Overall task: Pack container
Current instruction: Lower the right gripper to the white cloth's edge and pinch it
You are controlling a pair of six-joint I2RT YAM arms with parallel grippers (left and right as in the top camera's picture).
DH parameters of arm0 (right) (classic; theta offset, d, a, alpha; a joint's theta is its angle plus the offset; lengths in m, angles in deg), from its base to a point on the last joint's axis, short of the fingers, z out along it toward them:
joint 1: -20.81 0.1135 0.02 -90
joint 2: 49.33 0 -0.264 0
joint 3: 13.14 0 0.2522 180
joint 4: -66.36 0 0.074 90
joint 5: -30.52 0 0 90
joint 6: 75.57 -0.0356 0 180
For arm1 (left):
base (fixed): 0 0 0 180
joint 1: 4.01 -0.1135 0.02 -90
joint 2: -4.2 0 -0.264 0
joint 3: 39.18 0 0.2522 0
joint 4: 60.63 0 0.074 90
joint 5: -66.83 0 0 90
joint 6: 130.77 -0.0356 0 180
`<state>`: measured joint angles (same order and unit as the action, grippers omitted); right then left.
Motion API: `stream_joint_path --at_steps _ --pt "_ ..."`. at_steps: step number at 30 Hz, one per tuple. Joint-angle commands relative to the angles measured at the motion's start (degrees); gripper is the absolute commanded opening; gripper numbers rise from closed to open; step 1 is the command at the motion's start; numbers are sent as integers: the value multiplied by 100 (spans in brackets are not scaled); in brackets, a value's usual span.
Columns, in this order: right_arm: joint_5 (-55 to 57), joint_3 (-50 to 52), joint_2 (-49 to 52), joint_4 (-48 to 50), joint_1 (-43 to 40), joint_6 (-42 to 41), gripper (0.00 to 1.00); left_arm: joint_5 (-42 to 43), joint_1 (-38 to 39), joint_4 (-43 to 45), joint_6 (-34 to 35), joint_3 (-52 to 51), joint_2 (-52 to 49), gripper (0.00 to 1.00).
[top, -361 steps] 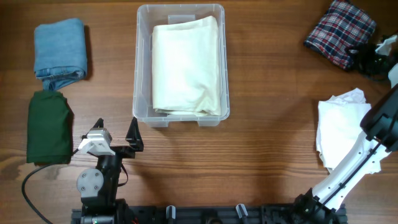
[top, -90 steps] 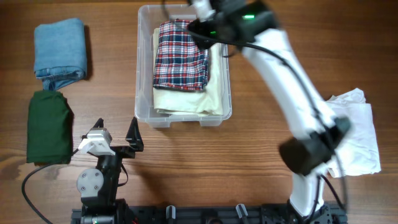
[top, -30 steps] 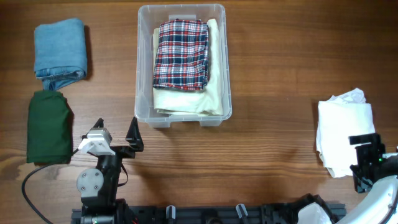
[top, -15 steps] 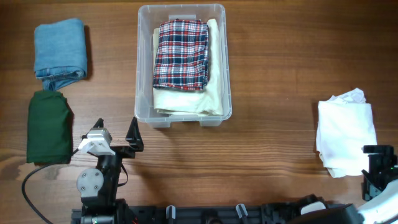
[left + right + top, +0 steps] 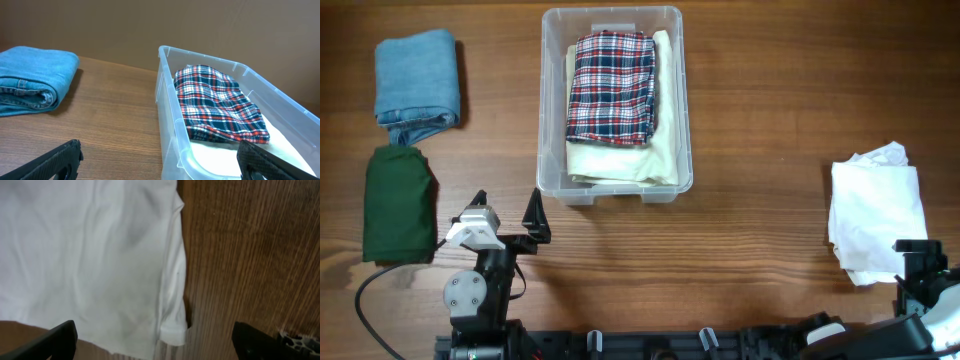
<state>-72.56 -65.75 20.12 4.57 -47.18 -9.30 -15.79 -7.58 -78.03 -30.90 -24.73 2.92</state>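
Note:
The container [image 5: 542, 100] is a clear plastic bin at the top centre of the table. In it a red and navy plaid cloth [image 5: 611, 88] lies folded on a cream cloth [image 5: 620, 162]. My left gripper [image 5: 508, 210] rests open near the container's front left corner; its wrist view shows the container's rim [image 5: 165, 90] and the plaid cloth [image 5: 220, 105] ahead of the wide-spread left gripper [image 5: 162, 167]. My right gripper [image 5: 920, 265] stands open and empty at the near right edge, over the near end of a white cloth [image 5: 876, 215]. That white cloth [image 5: 90, 255] fills the left half of the right wrist view.
Folded blue jeans [image 5: 416, 78] lie at the far left, also showing as blue jeans [image 5: 35, 80] in the left wrist view. A folded dark green cloth [image 5: 398, 203] lies just in front of them. Bare wood [image 5: 760, 200] runs between the container and the white cloth.
The right gripper has moved a long way toward the near right corner and settled by the white cloth's near end. The left arm and all the cloths but the plaid one, which has moved into the container, have stayed put.

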Motion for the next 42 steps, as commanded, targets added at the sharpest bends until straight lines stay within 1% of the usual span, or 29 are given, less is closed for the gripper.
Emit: stream_joint_path --at_steps 1,5,10,15,17,20,27,32,39,42 --pt "210 417 63 334 -35 26 100 -17 -42 -9 -46 -35 -2 100" --pt "210 656 74 686 -33 -13 100 -17 -42 -9 -48 -35 -2 100" --pt "201 669 74 938 -33 197 99 -17 -42 -9 -48 -35 -2 100" --pt "-70 870 85 1360 -33 356 96 -17 -42 -9 -46 -35 -2 100" --pt "-422 1038 90 1663 -31 422 93 -17 -42 -9 -48 -35 -2 100" --pt "-656 1172 90 1928 -28 400 93 -17 -42 -9 -48 -35 -2 100" --pt "-654 1237 175 2201 -22 376 91 -17 -42 -9 -46 -35 -2 100" --pt "-734 1281 501 2507 -9 254 89 -17 -42 -9 -48 -35 -2 100" --pt "-960 1375 1255 3018 192 -42 89 -17 -42 -9 -46 -35 -2 100" --pt "-1248 1377 1519 3259 306 -52 88 -17 -42 -9 -46 -35 -2 100"
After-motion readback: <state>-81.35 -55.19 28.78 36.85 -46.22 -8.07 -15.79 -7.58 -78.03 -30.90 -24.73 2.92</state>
